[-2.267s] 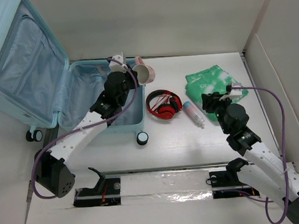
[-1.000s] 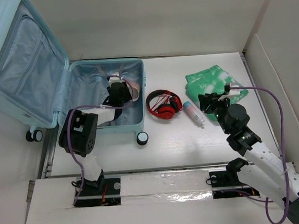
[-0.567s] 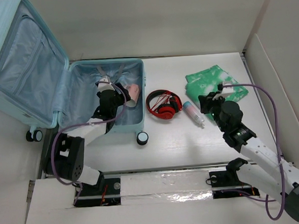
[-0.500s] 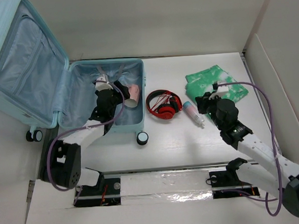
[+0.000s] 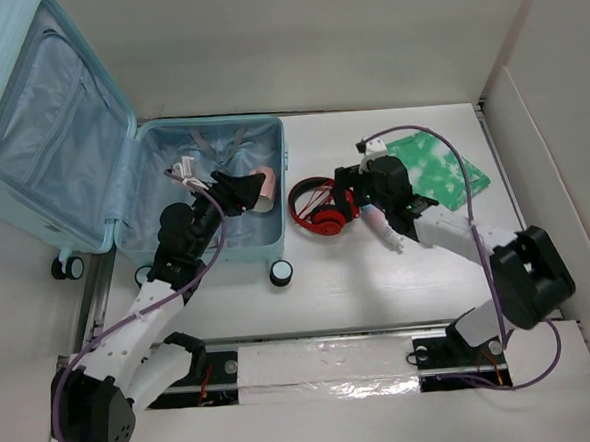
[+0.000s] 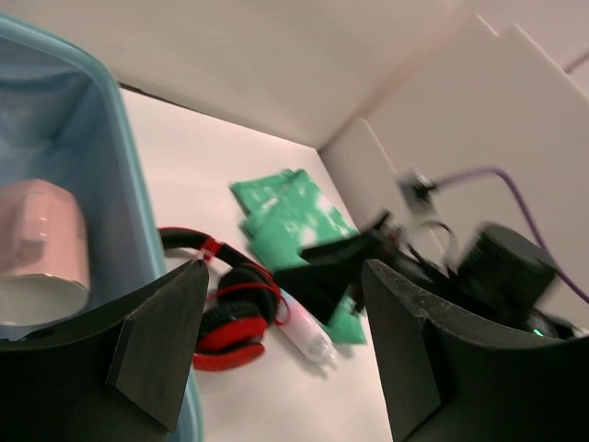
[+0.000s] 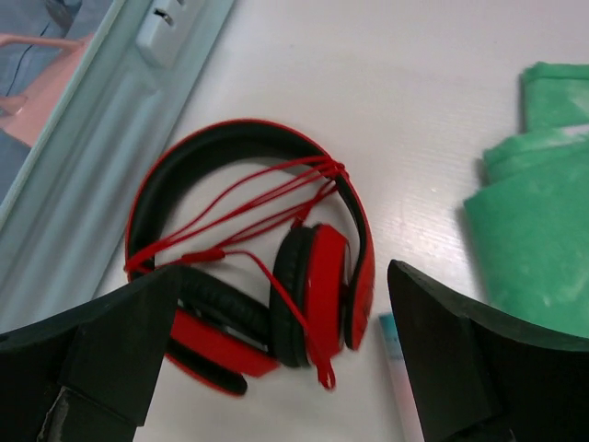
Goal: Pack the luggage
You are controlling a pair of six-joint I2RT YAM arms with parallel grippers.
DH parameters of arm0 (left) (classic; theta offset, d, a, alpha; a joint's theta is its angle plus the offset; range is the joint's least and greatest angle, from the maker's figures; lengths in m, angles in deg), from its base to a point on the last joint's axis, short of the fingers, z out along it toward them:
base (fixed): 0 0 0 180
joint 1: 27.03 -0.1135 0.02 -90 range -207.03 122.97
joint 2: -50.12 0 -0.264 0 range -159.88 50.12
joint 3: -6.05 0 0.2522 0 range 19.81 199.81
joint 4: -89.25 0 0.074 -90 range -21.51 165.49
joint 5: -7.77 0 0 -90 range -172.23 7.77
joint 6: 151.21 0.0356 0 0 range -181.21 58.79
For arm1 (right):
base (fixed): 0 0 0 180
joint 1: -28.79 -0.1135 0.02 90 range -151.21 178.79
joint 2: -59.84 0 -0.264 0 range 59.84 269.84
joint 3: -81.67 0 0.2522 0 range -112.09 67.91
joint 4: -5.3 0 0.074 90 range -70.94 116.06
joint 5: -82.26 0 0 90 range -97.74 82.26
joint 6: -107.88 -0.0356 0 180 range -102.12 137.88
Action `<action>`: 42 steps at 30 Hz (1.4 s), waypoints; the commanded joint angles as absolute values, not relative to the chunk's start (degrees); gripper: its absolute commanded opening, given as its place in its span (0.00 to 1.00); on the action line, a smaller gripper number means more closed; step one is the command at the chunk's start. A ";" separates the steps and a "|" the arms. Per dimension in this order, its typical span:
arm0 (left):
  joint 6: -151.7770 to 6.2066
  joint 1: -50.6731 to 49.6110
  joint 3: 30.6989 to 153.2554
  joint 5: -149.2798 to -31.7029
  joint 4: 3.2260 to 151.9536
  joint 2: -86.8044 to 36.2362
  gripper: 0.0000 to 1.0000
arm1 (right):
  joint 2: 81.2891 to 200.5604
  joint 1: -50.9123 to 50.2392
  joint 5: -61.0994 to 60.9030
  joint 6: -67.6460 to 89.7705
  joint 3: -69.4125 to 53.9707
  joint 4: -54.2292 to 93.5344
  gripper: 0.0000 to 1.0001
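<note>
The luggage [image 5: 176,233] lies open at the left, lid raised. A pink mug [image 5: 264,189] lies on its side inside the tray, by the right wall. My left gripper [image 5: 239,192] hovers open and empty just left of the mug; in the left wrist view the mug [image 6: 41,253] sits outside the left finger [image 6: 156,354]. Red headphones [image 5: 313,212] rest on the table right of the luggage. My right gripper [image 5: 347,206] stands open over them, its jaws straddling the headphones [image 7: 262,281] without holding them.
A small clear bottle [image 5: 385,228] lies right of the headphones, and a folded green cloth [image 5: 440,169] beyond it. Cardboard walls close in the back and right side. A luggage wheel [image 5: 280,273] sticks out at the tray's near corner.
The left gripper has let go of the mug inside the luggage and drawn back toward the near left. The right arm swung left from the bottle to the headphones and opened wide.
</note>
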State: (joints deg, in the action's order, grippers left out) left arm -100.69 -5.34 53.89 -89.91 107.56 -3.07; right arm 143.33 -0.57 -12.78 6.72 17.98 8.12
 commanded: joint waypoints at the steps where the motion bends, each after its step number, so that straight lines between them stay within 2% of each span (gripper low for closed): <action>1: -103.48 -5.23 53.56 -99.09 105.38 2.56 0.64 | 149.65 -1.18 -14.33 7.59 10.18 8.50 0.99; 5: -101.29 -5.23 55.48 -103.32 96.86 8.10 0.65 | 157.30 -2.50 -19.67 7.51 5.43 11.84 0.96; 10: -94.26 -5.23 60.06 -100.69 86.74 14.78 0.68 | 160.91 -3.73 -23.38 5.67 5.07 12.64 0.95; 12: -93.90 -5.23 59.80 -100.86 86.91 16.54 0.69 | 161.88 -4.25 -24.78 5.05 4.02 14.30 0.94; 16: -94.25 -6.02 59.45 -103.75 87.70 17.51 0.69 | 163.90 -4.78 -25.93 3.82 3.49 18.52 0.84; 21: -96.53 -8.40 56.99 -106.40 91.30 18.04 0.70 | 164.52 -4.78 -25.67 3.20 4.63 18.88 0.83; 24: -97.77 -8.40 55.41 -107.10 93.32 17.78 0.70 | 165.22 -4.78 -26.02 3.37 4.10 21.34 0.78; 26: -98.21 -8.40 54.96 -107.19 93.77 17.60 0.70 | 164.61 -4.78 -26.37 3.81 4.54 22.13 0.56; 27: -98.21 -8.40 54.88 -107.19 93.85 17.34 0.70 | 164.00 -4.78 -26.02 3.81 4.81 21.96 0.49; 30: -98.47 -8.40 54.79 -107.37 94.38 17.08 0.70 | 164.43 -3.20 -22.26 4.52 4.20 21.78 0.47; 31: -98.56 -8.40 54.53 -107.37 94.47 17.08 0.70 | 165.48 -2.68 -21.37 4.95 3.93 21.87 0.38; 33: -98.56 -8.40 54.44 -107.02 94.65 17.34 0.70 | 166.28 -2.67 -19.87 5.22 2.79 22.13 0.29; 34: -98.47 -8.40 54.61 -106.67 94.47 17.43 0.70 | 165.93 -2.67 -19.69 5.22 2.79 21.52 0.19; 36: -98.21 -8.40 54.70 -106.23 93.86 17.51 0.70 | 164.18 -2.67 -20.13 4.96 4.01 19.77 0.16; 40: -98.21 -8.40 54.70 -105.96 93.77 17.34 0.70 | 154.52 -3.20 -21.88 4.61 5.86 15.19 0.10; 42: -98.12 -8.40 54.88 -105.61 93.51 17.60 0.70 | 148.02 -3.20 -23.11 4.87 5.86 15.36 0.10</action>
